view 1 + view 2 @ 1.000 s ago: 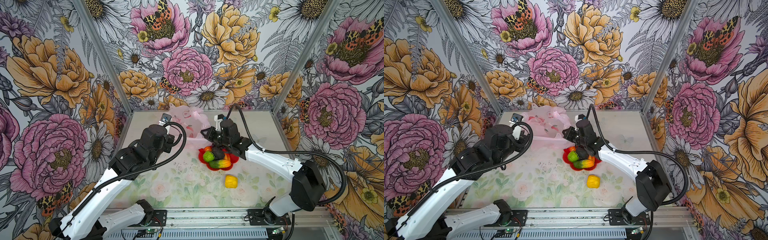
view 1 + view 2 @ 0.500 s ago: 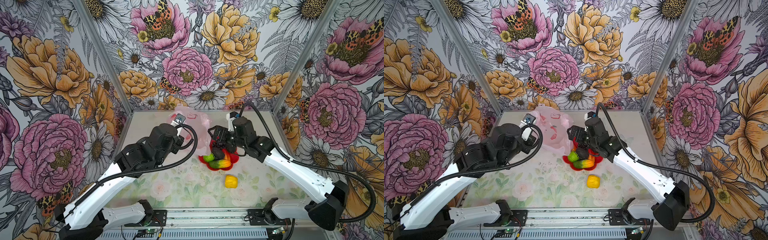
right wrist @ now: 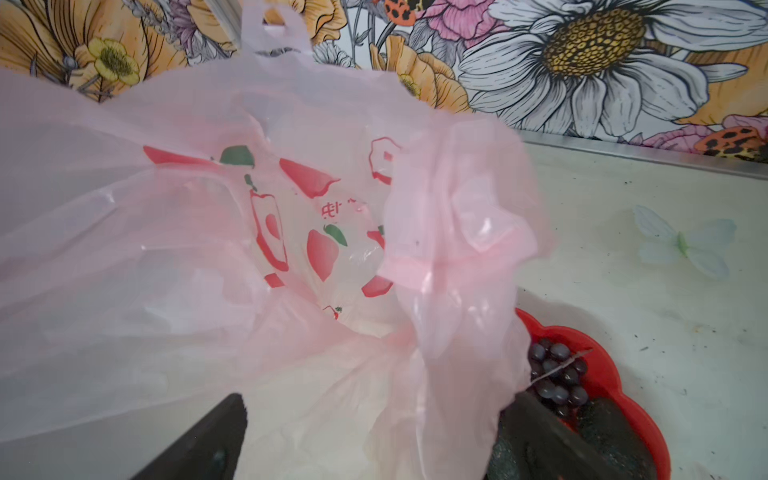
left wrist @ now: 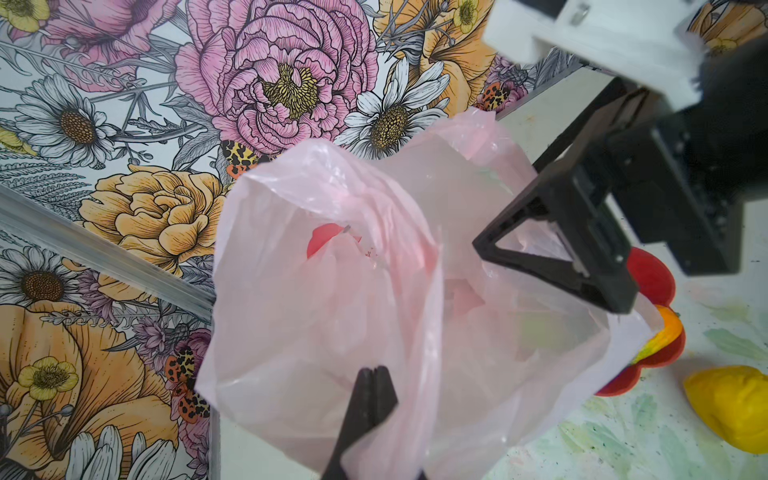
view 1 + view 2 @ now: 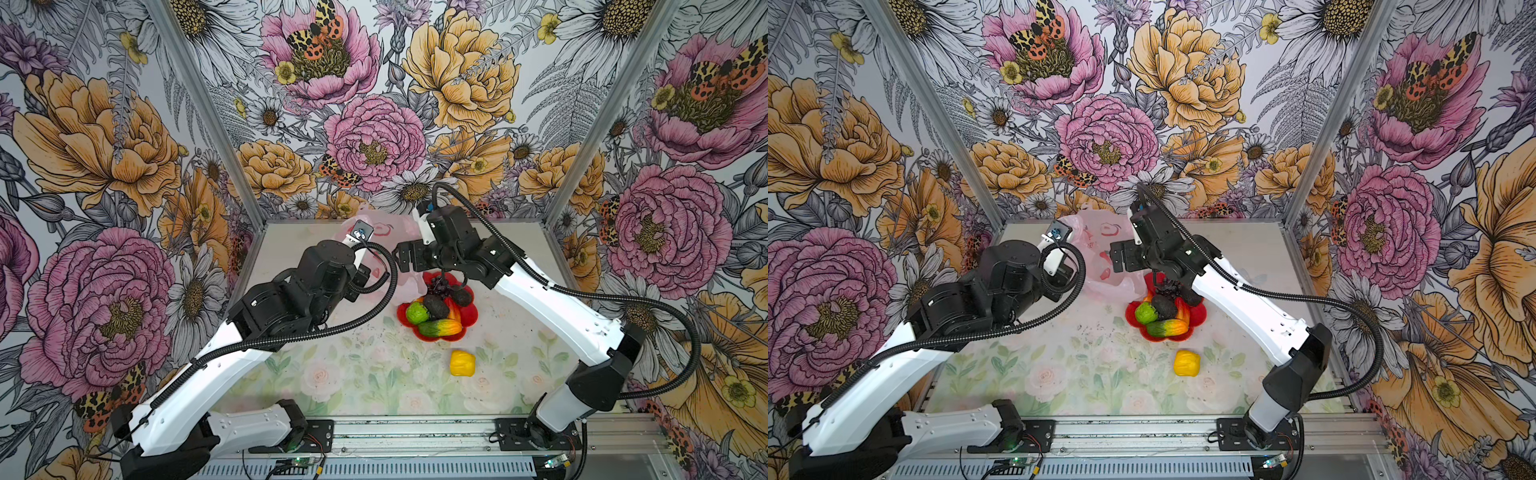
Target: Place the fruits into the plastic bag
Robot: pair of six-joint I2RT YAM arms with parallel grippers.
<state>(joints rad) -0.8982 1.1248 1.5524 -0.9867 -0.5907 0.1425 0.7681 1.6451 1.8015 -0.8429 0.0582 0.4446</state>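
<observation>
Nearest, along the rail (image 5: 415,434), both arms rose from their bases, one at the near left and one at the near right. Just beyond on the flowered table (image 5: 365,374), the yellow fruit (image 5: 462,363) lay alone, apart from the red plate (image 5: 470,318). The plate carried the mango (image 5: 439,328) along its near edge and the lime (image 5: 417,312) at its left. Two avocados (image 5: 436,305) sat in the middle and toward the right, with the peach (image 5: 456,312) partly hidden behind them. The grape bunch (image 3: 555,374) lay at the far side.

The left arm's white forearm slanted up and away, bent at the elbow, with the black wrist reaching toward the far middle of the table. In both top views that wrist hid the fingers. The left wrist view showed the left gripper (image 4: 374,380) pinched tight on the near rim of the plastic bag (image 4: 332,291), holding its mouth lifted.

The right arm leaned in over the plate, its forearm slanting toward the far left and its wrist level, pointing left at the bag. The right gripper (image 5: 404,258) stood spread wide and clamped nothing. In the right wrist view, one of its fingers (image 3: 552,432) showed in front of the avocados, and a loose fold of bag hung between the jaws.

The bag stood farthest back, near the rear wall (image 5: 374,137), its lower film draped against the plate's far-left edge.
</observation>
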